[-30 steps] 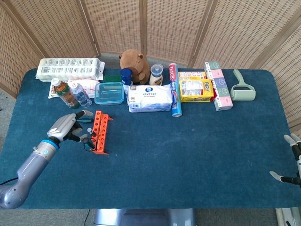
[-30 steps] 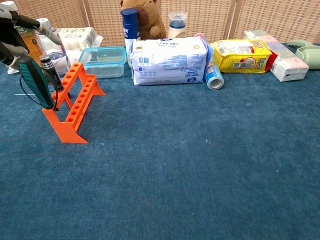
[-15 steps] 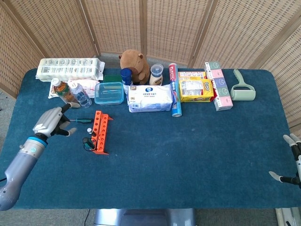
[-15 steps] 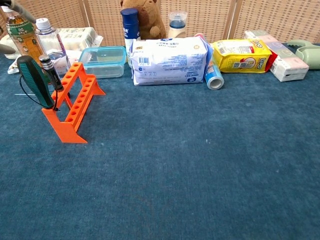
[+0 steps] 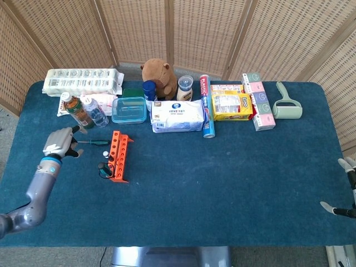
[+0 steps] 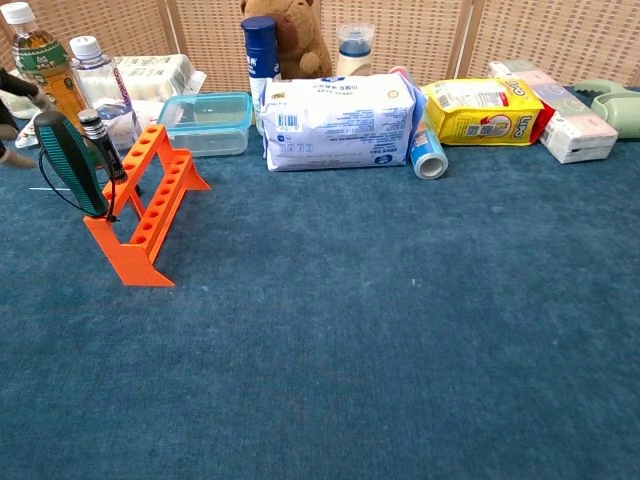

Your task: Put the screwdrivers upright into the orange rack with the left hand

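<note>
an orange rack [image 5: 118, 155] stands on a blue table [image 5: 222, 183], left of centre. a big green-handled screwdriver [image 6: 70, 163] stands upright at the rack's near end, with a smaller dark one [image 6: 101, 146] just behind it. another small screwdriver [image 5: 93, 142] lies flat on the cloth just left of the rack. the left hand [image 5: 60, 142] hovers beside that loose tool, fingers apart, holding nothing. the right hand [image 5: 345, 189] sits at the table's far right edge, fingers spread, empty. bottles [image 5: 83, 110], a clear box [image 5: 129, 109] and a plush toy [image 5: 159, 76] line the back.
</note>
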`<move>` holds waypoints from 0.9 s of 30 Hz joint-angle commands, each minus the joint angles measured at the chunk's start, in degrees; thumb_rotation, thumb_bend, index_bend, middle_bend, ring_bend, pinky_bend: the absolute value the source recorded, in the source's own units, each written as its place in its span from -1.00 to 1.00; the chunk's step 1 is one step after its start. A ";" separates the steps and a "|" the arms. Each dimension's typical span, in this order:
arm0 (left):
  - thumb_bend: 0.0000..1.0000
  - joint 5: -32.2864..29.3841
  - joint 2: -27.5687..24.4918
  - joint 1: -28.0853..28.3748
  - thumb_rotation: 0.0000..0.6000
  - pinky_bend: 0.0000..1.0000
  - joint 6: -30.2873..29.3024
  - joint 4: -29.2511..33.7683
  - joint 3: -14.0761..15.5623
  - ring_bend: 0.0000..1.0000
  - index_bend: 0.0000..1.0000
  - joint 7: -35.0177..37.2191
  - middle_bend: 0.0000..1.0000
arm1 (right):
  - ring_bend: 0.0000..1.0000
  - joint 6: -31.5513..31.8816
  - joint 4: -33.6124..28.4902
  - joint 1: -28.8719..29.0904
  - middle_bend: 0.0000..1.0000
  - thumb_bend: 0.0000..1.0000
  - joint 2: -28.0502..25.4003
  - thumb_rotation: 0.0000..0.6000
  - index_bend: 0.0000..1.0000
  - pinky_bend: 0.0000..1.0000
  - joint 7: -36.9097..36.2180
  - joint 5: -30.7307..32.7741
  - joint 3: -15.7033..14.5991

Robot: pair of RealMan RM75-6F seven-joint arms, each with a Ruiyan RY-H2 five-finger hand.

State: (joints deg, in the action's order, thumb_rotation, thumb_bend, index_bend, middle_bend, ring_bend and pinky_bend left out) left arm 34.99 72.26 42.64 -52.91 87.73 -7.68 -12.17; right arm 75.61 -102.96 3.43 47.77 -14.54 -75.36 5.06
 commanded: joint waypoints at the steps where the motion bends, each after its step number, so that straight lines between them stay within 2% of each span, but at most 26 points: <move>1: -0.46 -0.60 3.64 0.94 1.00 0.97 -0.85 -3.53 0.54 0.92 -0.34 -2.82 1.00 | -1.00 -0.15 0.11 0.04 -0.99 -1.00 -0.02 1.00 -0.87 -0.99 -0.24 0.01 0.01; 12: -0.45 -2.11 11.00 2.99 1.00 0.97 -0.12 -10.58 -0.51 0.92 -0.34 -8.16 1.00 | -1.00 -0.64 0.54 0.14 -0.99 -1.00 -0.13 1.00 -0.87 -0.99 -1.00 0.19 0.07; 27: -0.44 -3.68 15.87 3.97 1.00 0.97 1.41 -17.04 -1.61 0.92 -0.34 -12.16 1.00 | -1.00 -0.80 0.91 0.07 -0.99 -1.00 -0.24 1.00 -0.87 -0.99 -1.67 0.51 0.21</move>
State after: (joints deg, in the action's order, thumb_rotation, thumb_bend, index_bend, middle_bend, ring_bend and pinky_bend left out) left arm 31.42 87.94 46.57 -51.61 70.90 -9.23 -24.15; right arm 74.81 -102.05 3.50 47.53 -16.22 -74.86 5.27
